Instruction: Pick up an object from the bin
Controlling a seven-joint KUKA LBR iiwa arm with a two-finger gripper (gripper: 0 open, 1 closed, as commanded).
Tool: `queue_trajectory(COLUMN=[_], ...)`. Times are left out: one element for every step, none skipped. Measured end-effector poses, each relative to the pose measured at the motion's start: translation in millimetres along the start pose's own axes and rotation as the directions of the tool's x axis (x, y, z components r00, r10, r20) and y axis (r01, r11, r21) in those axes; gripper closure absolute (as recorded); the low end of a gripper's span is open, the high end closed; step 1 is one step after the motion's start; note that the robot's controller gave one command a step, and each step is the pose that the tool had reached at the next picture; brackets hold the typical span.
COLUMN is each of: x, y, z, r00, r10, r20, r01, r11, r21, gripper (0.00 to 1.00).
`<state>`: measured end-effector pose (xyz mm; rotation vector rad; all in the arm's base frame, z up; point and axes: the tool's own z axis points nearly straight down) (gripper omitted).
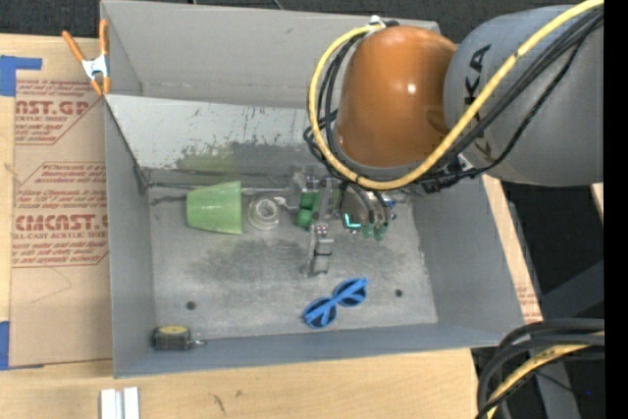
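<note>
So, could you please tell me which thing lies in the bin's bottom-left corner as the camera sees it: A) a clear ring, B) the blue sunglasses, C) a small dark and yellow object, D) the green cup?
C: the small dark and yellow object sits alone in that corner, while the green cup lies further up and the blue sunglasses lie further right.

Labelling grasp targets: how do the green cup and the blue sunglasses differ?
The green cup is a bulky tapered shape on its side; the blue sunglasses are thin and lie flat. The green cup sits left, toward the back; the blue sunglasses lie near the front, right of centre. The green cup looks larger than the blue sunglasses. Both rest loose on the bin floor.
</note>
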<state>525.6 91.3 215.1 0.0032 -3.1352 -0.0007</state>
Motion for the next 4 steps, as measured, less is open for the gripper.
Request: queue_trajectory(x=[27.9, 42.3, 45.4, 43.5], y=[-39.7, -43.9, -44.3, -43.2], z=[147.7, 142.7, 144.4, -69.3], r00=[0.906, 0.710, 0.712, 0.434], r10=[-0.422, -0.704, -0.702, -0.901], r20=[0.003, 0.016, 0.007, 0.008], r01=[0.422, 0.704, 0.702, 0.901], r11=[0.906, 0.710, 0.712, 0.434], r21=[0.001, 0.011, 0.004, 0.013], gripper=[0.00, 0.00, 1.00, 1.00])
